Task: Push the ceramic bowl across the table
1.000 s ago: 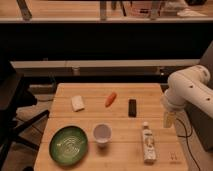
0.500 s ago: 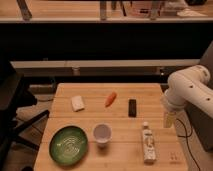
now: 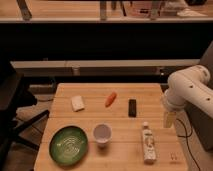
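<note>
A green ceramic bowl (image 3: pixel 68 145) sits on the wooden table (image 3: pixel 120 97) near its front left corner. My gripper (image 3: pixel 169 120) hangs at the end of the white arm (image 3: pixel 187 90) by the table's right edge, far to the right of the bowl and not touching anything.
A white cup (image 3: pixel 102 133) stands just right of the bowl. A white bottle (image 3: pixel 148 143) lies at the front right. A carrot (image 3: pixel 110 99), a black object (image 3: pixel 132 107) and a white sponge (image 3: pixel 77 103) lie toward the back of the table. A black chair (image 3: pixel 12 102) stands to the left.
</note>
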`<action>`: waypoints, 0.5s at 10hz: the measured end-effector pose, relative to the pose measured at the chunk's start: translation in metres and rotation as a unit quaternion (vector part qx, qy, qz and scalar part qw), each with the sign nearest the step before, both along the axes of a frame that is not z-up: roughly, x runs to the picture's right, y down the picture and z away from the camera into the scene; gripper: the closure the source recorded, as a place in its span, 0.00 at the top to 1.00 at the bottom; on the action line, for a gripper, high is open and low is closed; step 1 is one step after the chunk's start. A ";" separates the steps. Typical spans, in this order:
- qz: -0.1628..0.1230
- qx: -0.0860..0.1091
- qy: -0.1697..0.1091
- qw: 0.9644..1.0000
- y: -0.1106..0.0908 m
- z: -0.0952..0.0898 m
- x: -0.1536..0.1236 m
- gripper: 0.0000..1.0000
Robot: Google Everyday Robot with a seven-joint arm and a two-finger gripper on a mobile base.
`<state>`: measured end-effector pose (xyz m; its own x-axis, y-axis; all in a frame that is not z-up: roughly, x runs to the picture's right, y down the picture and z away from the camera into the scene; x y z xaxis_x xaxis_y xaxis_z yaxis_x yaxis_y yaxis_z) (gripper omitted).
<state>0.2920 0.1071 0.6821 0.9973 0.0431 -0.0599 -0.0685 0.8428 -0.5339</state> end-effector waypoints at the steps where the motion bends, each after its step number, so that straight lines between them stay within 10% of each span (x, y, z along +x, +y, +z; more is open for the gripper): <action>1: 0.000 0.000 0.000 1.000 0.000 0.000 0.000 0.80; 5: 0.000 0.001 0.001 1.000 -0.001 -0.001 0.000 0.80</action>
